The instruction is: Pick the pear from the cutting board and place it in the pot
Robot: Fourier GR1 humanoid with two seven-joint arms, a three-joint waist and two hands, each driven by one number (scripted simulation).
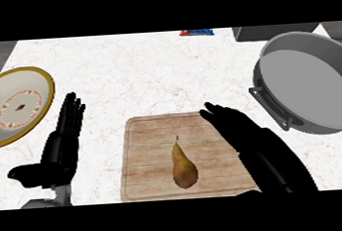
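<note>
A brown-yellow pear [182, 167] lies on the wooden cutting board [150, 153] at the lower middle, its stem pointing away from me. My right hand [260, 149] lies over the board's right edge, fingers straight, just right of the pear and apart from it. The grey pot [304, 87] with a black side handle stands at the right, nothing in it. My left hand [58, 146] rests open at the lower left, fingers up, off the board.
A white plate with a yellow rim [16, 104] sits at the left edge. A small blue and red packet [196, 32] lies at the counter's far edge. A dark grey block [271, 31] stands behind the pot.
</note>
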